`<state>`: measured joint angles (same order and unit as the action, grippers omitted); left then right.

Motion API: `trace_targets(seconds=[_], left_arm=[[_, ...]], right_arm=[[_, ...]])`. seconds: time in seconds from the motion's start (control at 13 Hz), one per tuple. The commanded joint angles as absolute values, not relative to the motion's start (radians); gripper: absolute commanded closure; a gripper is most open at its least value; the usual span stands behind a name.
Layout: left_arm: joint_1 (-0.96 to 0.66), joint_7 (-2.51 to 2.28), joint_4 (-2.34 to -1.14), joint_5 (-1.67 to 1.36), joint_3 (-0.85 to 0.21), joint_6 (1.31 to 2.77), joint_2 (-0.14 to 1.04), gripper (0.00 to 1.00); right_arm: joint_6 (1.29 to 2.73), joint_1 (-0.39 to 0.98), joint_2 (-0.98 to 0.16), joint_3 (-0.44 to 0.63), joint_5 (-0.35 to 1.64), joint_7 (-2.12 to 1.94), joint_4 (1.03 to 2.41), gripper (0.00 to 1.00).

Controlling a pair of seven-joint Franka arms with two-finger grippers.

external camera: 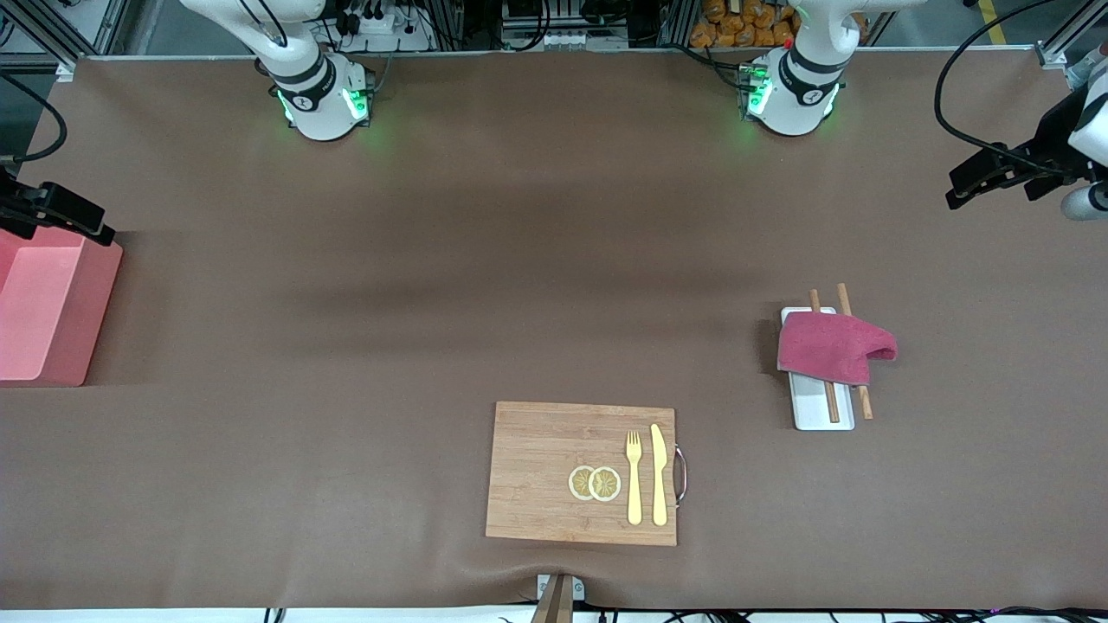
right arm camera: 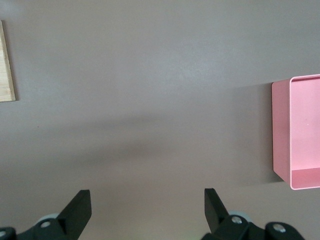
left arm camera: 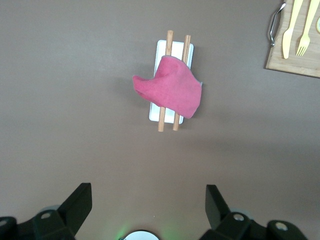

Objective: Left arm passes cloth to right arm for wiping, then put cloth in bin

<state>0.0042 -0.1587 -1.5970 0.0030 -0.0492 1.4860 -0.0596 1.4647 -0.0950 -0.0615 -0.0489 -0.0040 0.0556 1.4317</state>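
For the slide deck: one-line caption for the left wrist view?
Open left gripper above the table, magenta cloth draped over chopsticks on a white tray.

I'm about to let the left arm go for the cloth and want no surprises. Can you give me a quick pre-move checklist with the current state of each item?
1. Cloth free to grasp: ok, draped over the chopsticks and white tray, nothing holding it.
2. Left end effector open: ok, empty, fingers spread.
3. Right end effector open for handover: ok, empty.
4. Bin ready: ok, nothing visible inside.
5. Chopsticks may snag when lifting: cannot tell.
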Motion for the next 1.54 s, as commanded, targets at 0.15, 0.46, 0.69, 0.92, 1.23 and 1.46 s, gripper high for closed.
trace_targets(seconds=[0.15,0.46,0.69,0.92,1.23,1.46], left_arm=[[0.005,-0.144,-1.598,-0.014,-0.055,1.491,-0.031,0.0],[0.006,-0.141,-1.612,-0.008,-0.055,1.514,0.028,0.0],[0.008,-0.141,-1.736,-0.008,-0.055,1.658,0.02,0.0],[0.017,-0.138,-1.883,-0.014,-0.055,1.828,0.011,0.0],[0.031,-0.138,-2.015,-0.017,-0.054,2.027,0.021,0.0],[0.041,-0.124,-2.066,-0.017,-0.054,2.137,0.054,0.0]], right_arm=[[1.456,-0.092,-0.071,-0.048,-0.014,0.069,1.41,0.0],[1.456,-0.094,-0.071,-0.049,-0.014,0.069,1.41,0.0],[1.456,-0.094,-0.071,-0.048,-0.014,0.069,1.41,0.0],[1.456,-0.094,-0.071,-0.048,-0.014,0.069,1.41,0.0],[1.456,-0.094,-0.071,-0.048,-0.014,0.069,1.41,0.0],[1.456,-0.094,-0.071,-0.048,-0.014,0.069,1.41,0.0]])
